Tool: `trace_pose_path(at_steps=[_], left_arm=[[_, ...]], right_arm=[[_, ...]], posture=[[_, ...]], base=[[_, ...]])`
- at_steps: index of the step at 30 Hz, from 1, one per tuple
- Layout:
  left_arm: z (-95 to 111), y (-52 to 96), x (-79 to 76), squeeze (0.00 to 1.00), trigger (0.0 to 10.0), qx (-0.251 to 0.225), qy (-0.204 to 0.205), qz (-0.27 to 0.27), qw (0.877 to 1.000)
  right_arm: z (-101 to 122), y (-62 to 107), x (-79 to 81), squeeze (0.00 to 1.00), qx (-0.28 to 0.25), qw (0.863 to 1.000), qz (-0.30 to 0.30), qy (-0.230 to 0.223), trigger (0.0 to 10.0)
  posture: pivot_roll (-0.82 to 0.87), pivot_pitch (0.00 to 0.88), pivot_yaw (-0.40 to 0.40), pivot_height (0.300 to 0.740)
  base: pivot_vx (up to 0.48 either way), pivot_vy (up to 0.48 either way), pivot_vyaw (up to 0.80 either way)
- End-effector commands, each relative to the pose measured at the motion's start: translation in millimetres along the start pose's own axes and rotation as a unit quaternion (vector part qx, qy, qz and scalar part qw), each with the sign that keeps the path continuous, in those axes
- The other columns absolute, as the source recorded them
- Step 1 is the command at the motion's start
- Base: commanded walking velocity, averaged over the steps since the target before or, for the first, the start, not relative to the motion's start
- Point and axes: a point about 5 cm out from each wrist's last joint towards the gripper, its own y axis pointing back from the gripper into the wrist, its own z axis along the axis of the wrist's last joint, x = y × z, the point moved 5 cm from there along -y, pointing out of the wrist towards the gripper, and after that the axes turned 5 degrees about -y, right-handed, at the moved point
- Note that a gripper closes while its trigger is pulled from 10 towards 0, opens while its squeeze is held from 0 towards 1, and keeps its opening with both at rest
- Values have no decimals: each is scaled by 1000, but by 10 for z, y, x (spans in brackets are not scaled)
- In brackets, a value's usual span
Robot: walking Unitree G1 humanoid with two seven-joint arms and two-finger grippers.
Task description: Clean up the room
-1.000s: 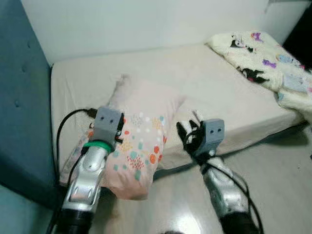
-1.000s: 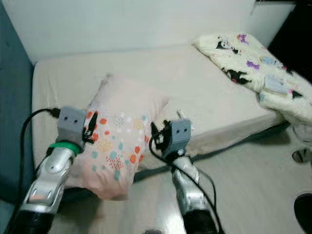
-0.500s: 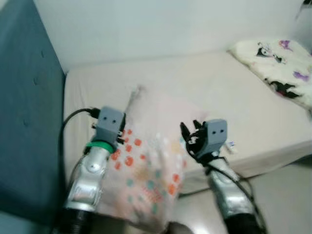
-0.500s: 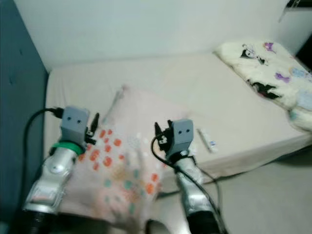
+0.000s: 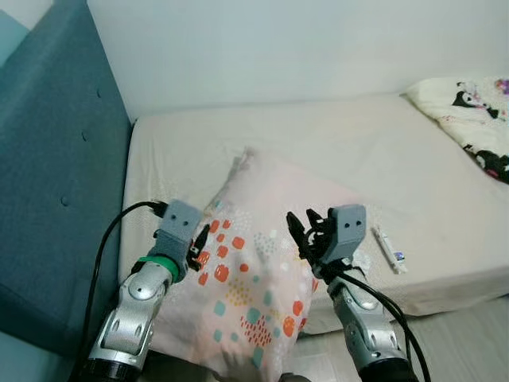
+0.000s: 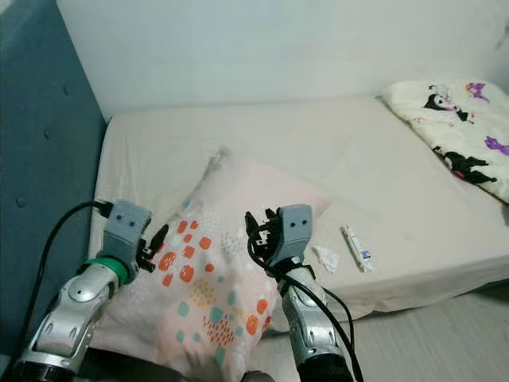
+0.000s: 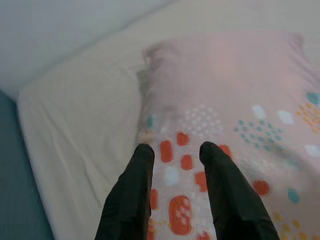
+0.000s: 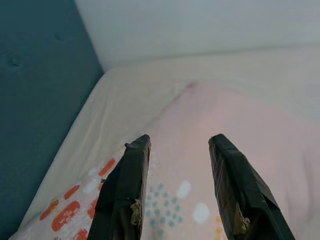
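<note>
The pillow (image 5: 254, 263) lies lower centre of the frame, propped over the near edge of the bed (image 5: 334, 151), between both arms. The left gripper (image 7: 175, 165) hovers over its spotted end, jaws slightly apart and gripping nothing; the right gripper (image 8: 177, 165) has its jaws wide apart above the pink part. Judging by this, tidying is barely underway: a small tube (image 5: 391, 251), a crumpled tissue (image 6: 324, 257) and the rumpled blanket (image 6: 457, 127) at upper right remain.

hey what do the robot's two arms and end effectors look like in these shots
Both arms are silver metal with grey boxy wrist housings and looping black cables. The left arm has a green band below its housing. The left end effector and right end effector each have two long black fingers.
</note>
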Motion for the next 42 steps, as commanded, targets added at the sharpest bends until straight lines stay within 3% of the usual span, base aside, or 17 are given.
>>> trace_pose_path(at_steps=[1,3,8,22,38,42], left_arm=[[-76,-7,-63,0,10000,13,-1,-4,1000],[-90,-49,-107,0,10000,24,22,-1,999],[-100,-102,-147,0,10000,31,25,1,999],[-32,-202,31,0,10000,13,24,28,999],[4,-278,253,0,10000,8,11,65,998],[82,-301,482,0,10000,-1,-12,116,993]], right_arm=[[-77,42,-54,0,11,1000,-16,0,10000],[-80,58,-100,0,11,999,-30,4,10000],[-65,74,-139,0,7,999,-38,1,10000],[-63,63,-134,0,3,999,-39,-11,10000],[-137,111,-179,0,11,997,-56,-57,10000],[-159,177,-278,0,12,993,-76,-92,10000]], posture=[[-113,5,55,740],[-117,2,58,740],[-130,0,61,715],[-135,0,71,650],[-141,11,91,575],[-135,17,91,575]], base=[[0,0,0],[0,0,0],[0,0,0],[0,0,0],[0,0,0],[0,0,0]])
